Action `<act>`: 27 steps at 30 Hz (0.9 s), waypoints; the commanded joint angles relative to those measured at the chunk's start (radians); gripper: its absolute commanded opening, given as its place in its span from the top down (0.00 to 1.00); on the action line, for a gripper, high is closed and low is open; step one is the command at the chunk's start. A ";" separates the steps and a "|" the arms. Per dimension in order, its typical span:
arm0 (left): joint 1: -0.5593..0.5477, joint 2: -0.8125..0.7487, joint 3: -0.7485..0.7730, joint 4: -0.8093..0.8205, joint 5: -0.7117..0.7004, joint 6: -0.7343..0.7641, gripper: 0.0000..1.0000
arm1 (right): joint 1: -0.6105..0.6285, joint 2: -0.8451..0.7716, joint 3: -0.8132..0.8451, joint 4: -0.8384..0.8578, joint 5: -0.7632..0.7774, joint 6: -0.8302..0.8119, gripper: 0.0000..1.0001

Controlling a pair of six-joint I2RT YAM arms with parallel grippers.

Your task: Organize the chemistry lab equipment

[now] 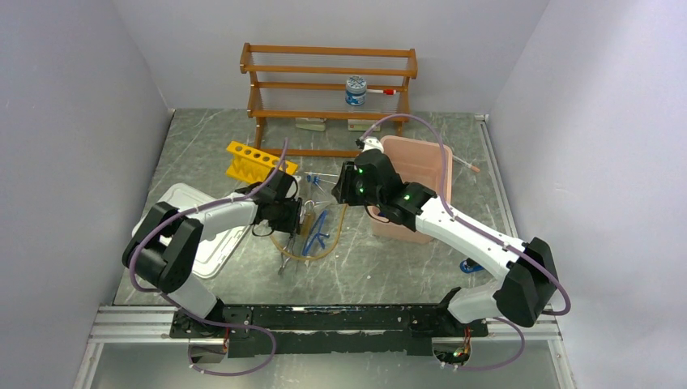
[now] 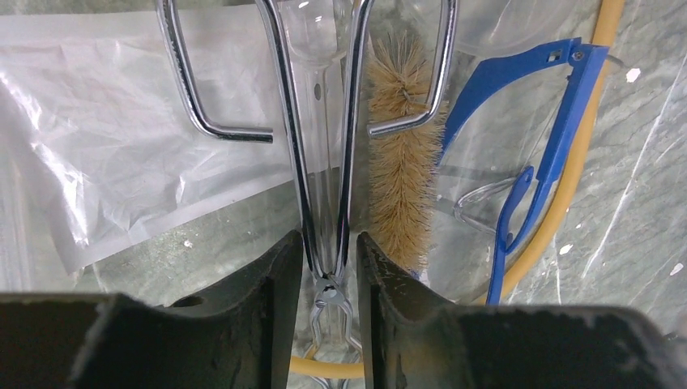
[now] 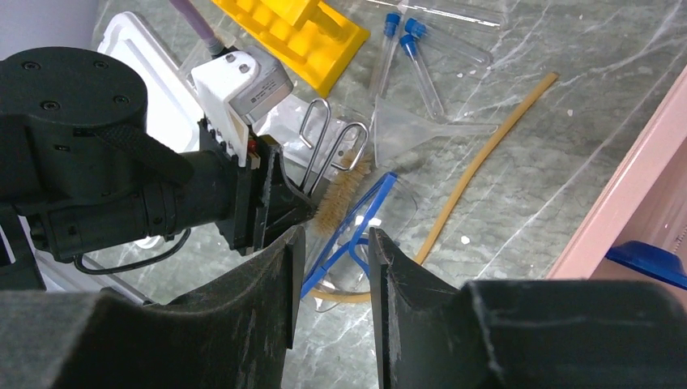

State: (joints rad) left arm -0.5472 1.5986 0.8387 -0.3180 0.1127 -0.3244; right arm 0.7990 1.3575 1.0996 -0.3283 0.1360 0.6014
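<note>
You've got the yellow plastic test-tube rack (image 1: 253, 160) at the back, holes showing. Three clear blue-capped tubes (image 3: 423, 77) lie just beside it. The tan rubber hose (image 3: 484, 160) curves across the marble, and the chrome wire tongs (image 2: 351, 138) lie flat, partly over clear plastic film.

Tongs (image 2: 289, 121) glossy chrome metal; brush (image 2: 401, 170) bristly, rough; rack (image 3: 304, 36) smooth yellow plastic; hose (image 3: 490, 162) matt rubber.

A brown wooden shelf rack (image 1: 328, 73) stands at the back of the grey marble counter (image 1: 381, 275). On its middle level sits a white-lidded jar with a blue label (image 1: 356, 90). A pink plastic bin (image 1: 401, 231) rests on the counter's right half. A white rectangular plastic tray (image 1: 217, 247) lies at the left.
</note>
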 commanded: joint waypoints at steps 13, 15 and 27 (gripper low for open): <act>-0.041 -0.045 0.027 -0.012 -0.111 0.044 0.79 | 0.006 -0.013 0.004 0.038 0.031 0.007 0.62; -0.043 -0.090 0.038 -0.021 -0.156 0.045 0.81 | 0.006 -0.016 0.001 0.038 0.034 0.011 0.62; -0.044 -0.347 0.020 0.044 -0.238 -0.002 0.81 | 0.006 -0.042 -0.049 0.113 0.002 0.015 0.62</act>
State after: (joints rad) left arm -0.5846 1.3167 0.8562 -0.3443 -0.0608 -0.3027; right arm 0.7998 1.3491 1.0782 -0.2741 0.1455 0.6098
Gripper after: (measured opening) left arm 0.241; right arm 0.381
